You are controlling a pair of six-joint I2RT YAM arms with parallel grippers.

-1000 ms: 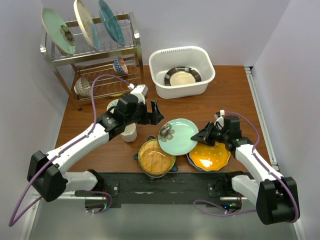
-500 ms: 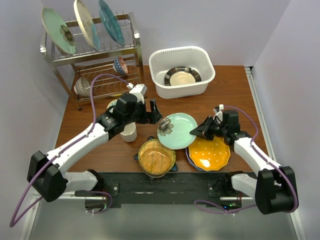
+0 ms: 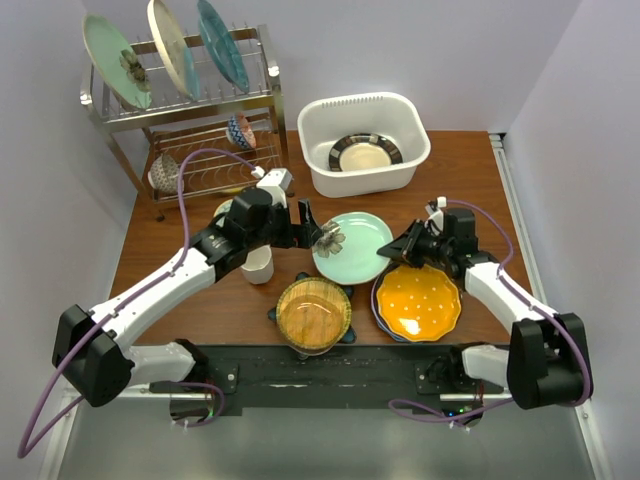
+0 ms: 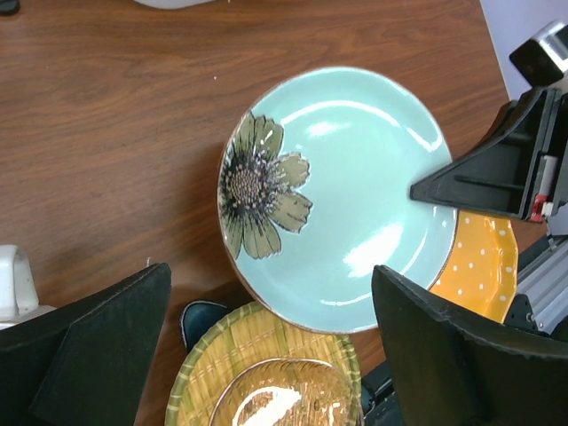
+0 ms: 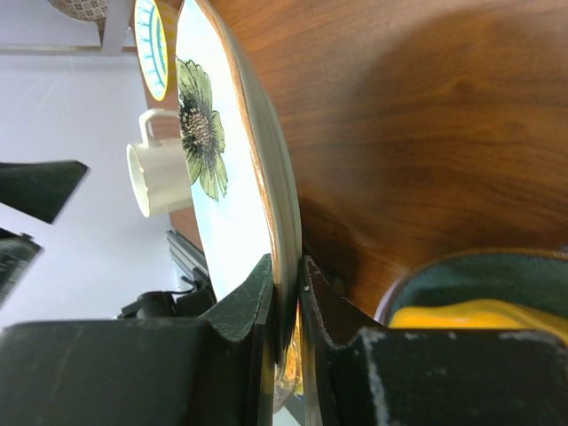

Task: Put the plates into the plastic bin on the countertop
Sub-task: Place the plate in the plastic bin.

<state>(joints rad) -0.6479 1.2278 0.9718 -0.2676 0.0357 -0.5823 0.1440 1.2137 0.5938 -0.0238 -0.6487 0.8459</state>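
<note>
Mint flower plate (image 3: 352, 247) lies over the middle of the wood surface (image 3: 470, 170) in the top view, just in front of the white plastic bin (image 3: 360, 182), which contains a black-striped plate (image 3: 365, 152). The right tool (image 3: 388, 253) grips its right rim; the left tool (image 3: 313, 228) stands open at its left edge. Left wrist view: that tool is spread wide, and the plate overlaps an orange dotted plate (image 4: 484, 262). Right wrist view: right tool clamped on the tilted plate's rim.

my right tool (image 5: 286, 266) is matt black plastic. the mint plate (image 4: 355, 177) it pinches is glossy glazed ceramic, the orange plate (image 3: 418, 302) too. the bench (image 4: 106, 115) is smooth reddish wood grain, the bin (image 3: 310, 140) smooth white plastic, the rack (image 3: 185, 112) shiny metal wire.
</note>
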